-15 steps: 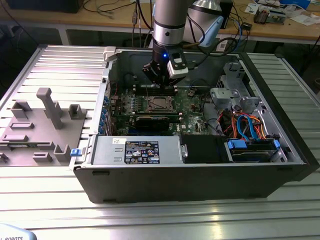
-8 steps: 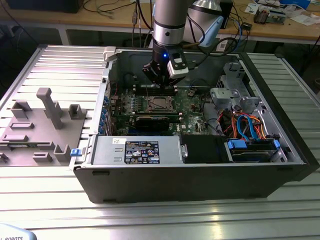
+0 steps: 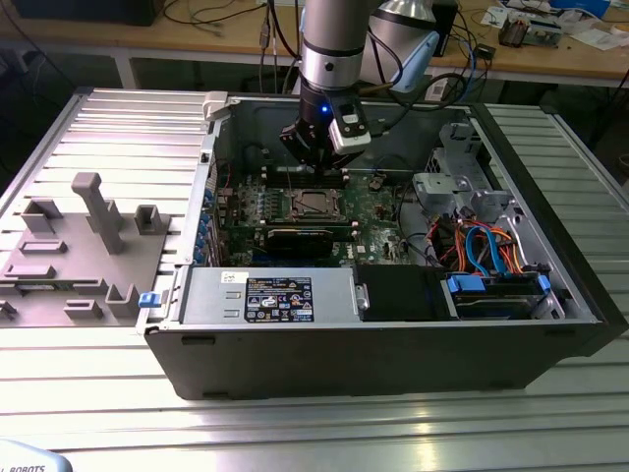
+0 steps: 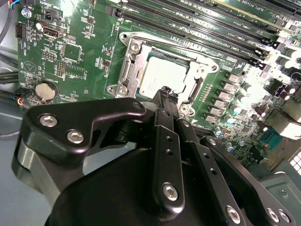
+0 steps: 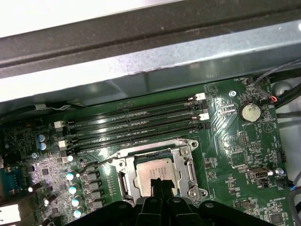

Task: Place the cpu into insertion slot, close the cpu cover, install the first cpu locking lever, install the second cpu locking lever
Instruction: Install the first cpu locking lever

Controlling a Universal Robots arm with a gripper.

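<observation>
An open desktop computer case (image 3: 393, 324) lies on its side on a ribbed metal table (image 3: 550, 433), with a green circuit board (image 3: 378, 211) flat inside it. A single robot arm (image 3: 334, 49) reaches down from above into the case, and its black claw (image 3: 324, 162) hangs just over the middle of the board. In both wrist views the claw's two slim fingers (image 4: 164, 101) are pressed together into one narrow tip, holding nothing, and that tip sits right above the near edge of the chip. The chip (image 4: 162, 75) is a small square with a silver-grey top, and it lies flat inside the socket (image 5: 127, 181), a square seat with a bright metal rim. In the first wrist view the chip (image 5: 153, 172) shows the same way, seated level in the socket with the claw's tip (image 5: 162, 183) overlapping its edge. A thin silvery frame plate, the cover (image 4: 129, 66), surrounds the chip on the socket; whether it is latched down cannot be told. A thin wire lever (image 5: 94, 165) runs out from one corner of the socket. Long black memory slots (image 5: 136, 127) run side by side just beyond the socket. A round coin battery (image 5: 249, 112) sits on the board well apart from the socket. In the exterior view, a grey plastic stand with upright pegs (image 3: 88, 246) rests on the table at the exterior view's left of the case.
</observation>
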